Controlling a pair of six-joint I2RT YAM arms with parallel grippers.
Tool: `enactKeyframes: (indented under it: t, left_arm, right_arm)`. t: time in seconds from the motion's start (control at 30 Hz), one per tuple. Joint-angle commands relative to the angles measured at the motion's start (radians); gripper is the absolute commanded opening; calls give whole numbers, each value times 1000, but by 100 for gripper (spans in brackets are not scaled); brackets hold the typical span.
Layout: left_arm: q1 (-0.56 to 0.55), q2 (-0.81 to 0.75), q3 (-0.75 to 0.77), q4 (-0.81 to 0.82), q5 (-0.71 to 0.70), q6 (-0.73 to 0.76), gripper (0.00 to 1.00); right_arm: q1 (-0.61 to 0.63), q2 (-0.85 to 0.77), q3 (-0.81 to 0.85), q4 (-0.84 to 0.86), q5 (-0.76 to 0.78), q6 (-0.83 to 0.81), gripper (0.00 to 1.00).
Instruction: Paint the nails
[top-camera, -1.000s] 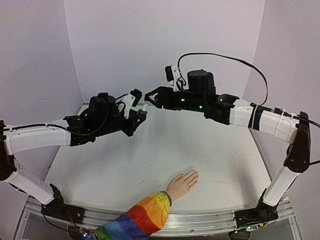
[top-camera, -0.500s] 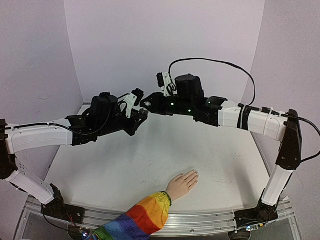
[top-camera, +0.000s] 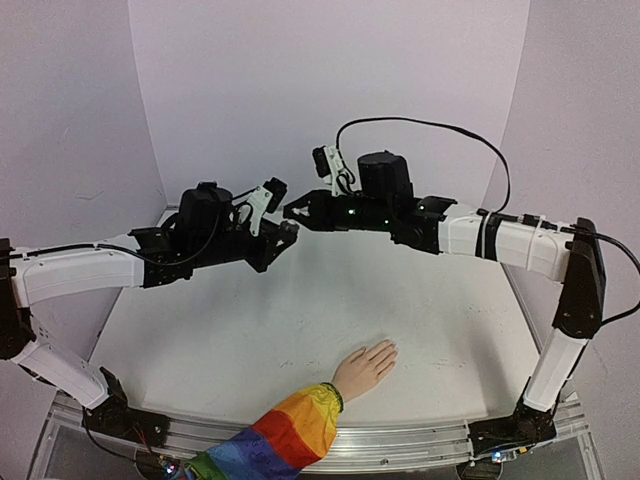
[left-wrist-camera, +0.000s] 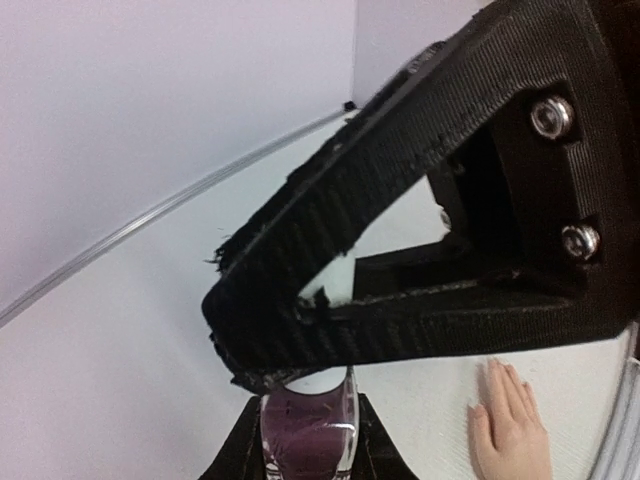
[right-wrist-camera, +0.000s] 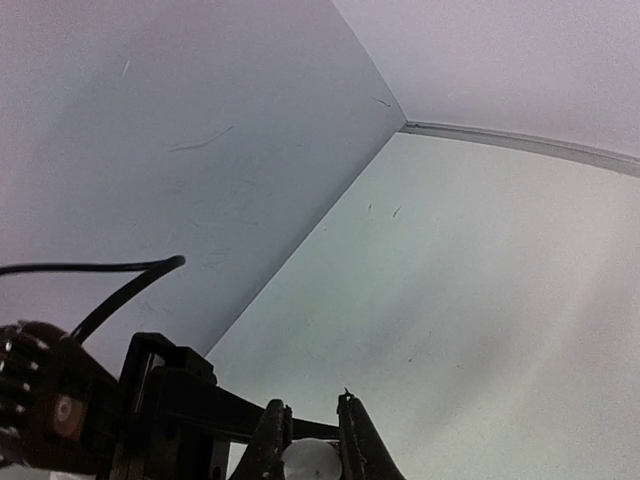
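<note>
The nails (top-camera: 388, 347) sit at the fingertips of a pale mannequin hand (top-camera: 365, 368) that lies flat at the lower centre of the top view, near the front edge of the worktop (top-camera: 220, 330). A rainbow sleeve (top-camera: 285, 432) trails from it toward the lower left, and the nails themselves are too small to make out. They are probably hard, smooth and fixed, so they are not things to grip. They need a light brush stroke, and the hand looks light enough to slide if pushed. Well apart from it, up in the middle of the top view, the two arms meet in the air. The left claw (top-camera: 284, 233) is clamped tight on a small polish bottle (left-wrist-camera: 305, 435), glassy with dark purple inside, seen at the bottom of the left wrist view. The bottle is likely slick and brittle, so its body is the place to grip it. From the right, the right claw (top-camera: 292, 212) has its jaws pinched on a small white round cap (right-wrist-camera: 305, 462) at the bottle's top. The next step is probably to twist the cap off by its sides.
</note>
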Motion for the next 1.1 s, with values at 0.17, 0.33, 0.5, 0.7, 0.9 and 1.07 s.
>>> enactKeyframes:
  t: [0.17,0.33,0.5,0.7,0.9,1.07]
  left_arm:
    - [122,19,123,127,1344,-171,0]
    - [117,-60,30,128,1044,-100,0]
    - [86,-110,-15,127,569,-46,0]
    - [25,-124,-37,117,173,42,0]
    - [-5,-107,-24,115,15,54,0]
    - [-19,-65,7,105,-55,40,0]
  right_arm:
    - [-38,-91,-117,366,-1061,-137,0]
    - [-30,-147,-206,366,-886,-149,0]
    - [-48,-203,-205,240,-502,-150,19]
    - [-52,-224,-163,63,-238,-184,62]
    - [-47,-210,-135,14,-112,-75,66]
    - [-18,-152,-65,-20,-46,-21,60]
